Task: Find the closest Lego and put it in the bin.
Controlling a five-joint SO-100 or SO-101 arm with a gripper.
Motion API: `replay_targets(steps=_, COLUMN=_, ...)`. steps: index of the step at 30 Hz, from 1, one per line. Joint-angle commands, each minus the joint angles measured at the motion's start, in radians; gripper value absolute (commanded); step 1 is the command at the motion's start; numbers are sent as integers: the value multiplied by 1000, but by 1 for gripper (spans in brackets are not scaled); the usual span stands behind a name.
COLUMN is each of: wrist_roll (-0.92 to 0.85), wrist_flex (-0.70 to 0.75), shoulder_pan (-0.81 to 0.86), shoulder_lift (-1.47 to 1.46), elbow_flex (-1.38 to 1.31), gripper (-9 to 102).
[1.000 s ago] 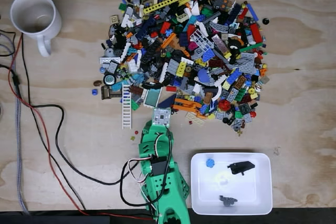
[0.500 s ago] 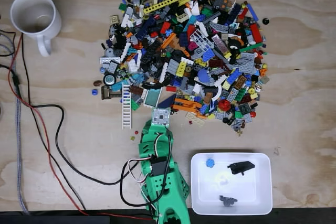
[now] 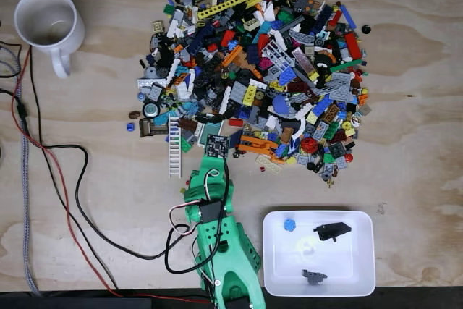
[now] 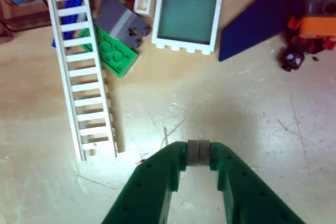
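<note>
The Lego pile spreads over the middle of the wooden table in the fixed view. My green gripper reaches up from the bottom edge to the pile's near rim, its camera board over the window piece. In the wrist view the gripper hangs above bare wood with its tips together. A small grey bit sits between them; I cannot tell if it is a pad or a Lego. Just ahead lie a white ladder, a green plate, a white-framed window and a dark blue wedge. The white bin sits at the lower right.
The bin holds a small blue piece and two black pieces. A white mug stands at the top left. Black and red cables trail along the left side toward the arm's base. Bare wood lies between pile and bin.
The arm has pushed forward toward the pile and slightly left. Its camera board now covers the window piece that lay just ahead of it before.
</note>
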Motion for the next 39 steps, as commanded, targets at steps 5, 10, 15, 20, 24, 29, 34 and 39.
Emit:
replay_targets(steps=5, wrist_roll=241, wrist_flex=-115, shoulder_pan=-278, shoulder_lift=-321, elbow_flex=-252, gripper=5)
replay_targets(steps=10, wrist_roll=265, wrist_flex=-212, shoulder_pan=-314, shoulder_lift=-472, elbow_flex=-222, gripper=6)
replay_targets(steps=15, wrist_roll=261, wrist_flex=-267, shoulder_pan=-316, shoulder_lift=-541, elbow_flex=-218, gripper=7)
replay_targets(steps=20, wrist_roll=258, wrist_flex=-310, shoulder_pan=-321, shoulder_lift=-600, elbow_flex=-216, gripper=8)
replay_targets(steps=24, wrist_roll=241, wrist_flex=-324, shoulder_pan=-307, shoulder_lift=-621, elbow_flex=-216, gripper=10)
replay_targets(steps=29, wrist_roll=204, wrist_flex=-322, shoulder_pan=-295, shoulder_lift=-630, elbow_flex=-222, gripper=10)
replay_targets(steps=34, wrist_roll=163, wrist_flex=-204, shoulder_pan=-268, shoulder_lift=-604, elbow_flex=-305, gripper=14)
replay_targets(steps=39, wrist_roll=114, wrist_flex=-144, shoulder_pan=-244, shoulder_lift=-592, elbow_flex=-337, gripper=16)
